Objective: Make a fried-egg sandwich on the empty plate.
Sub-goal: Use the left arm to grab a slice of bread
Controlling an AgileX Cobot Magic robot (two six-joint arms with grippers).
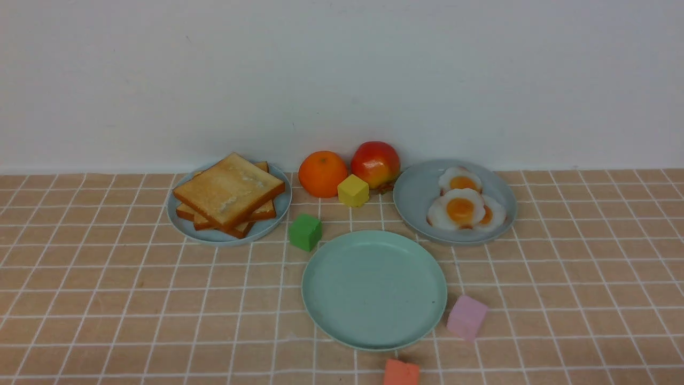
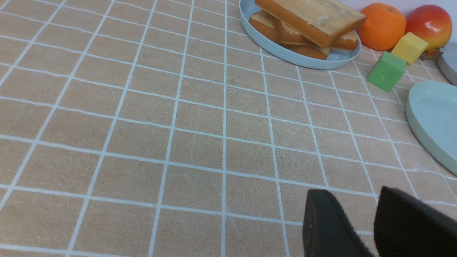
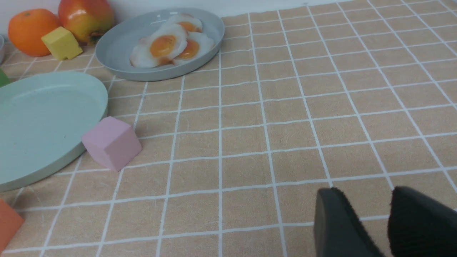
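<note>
The empty plate (image 1: 374,291), mint green, lies bare at the centre front; its rim also shows in both wrist views (image 2: 430,117) (image 3: 43,117). No fried-egg sandwich is in view. Several toast slices (image 1: 228,193) are stacked on a blue-grey plate (image 1: 267,227) at the back left. Fried eggs (image 1: 460,208) lie on another blue-grey plate (image 1: 417,192) at the back right. My left gripper (image 2: 351,194) hovers open over bare tablecloth, well short of the toast (image 2: 310,18). My right gripper (image 3: 364,192) is open too, far from the eggs (image 3: 167,44). Neither arm shows in the front view.
An orange (image 1: 322,174), an apple (image 1: 375,162) and a yellow cube (image 1: 352,190) sit between the back plates. A green cube (image 1: 305,232), a pink cube (image 1: 466,316) and an orange-red cube (image 1: 401,372) stand round the mint plate.
</note>
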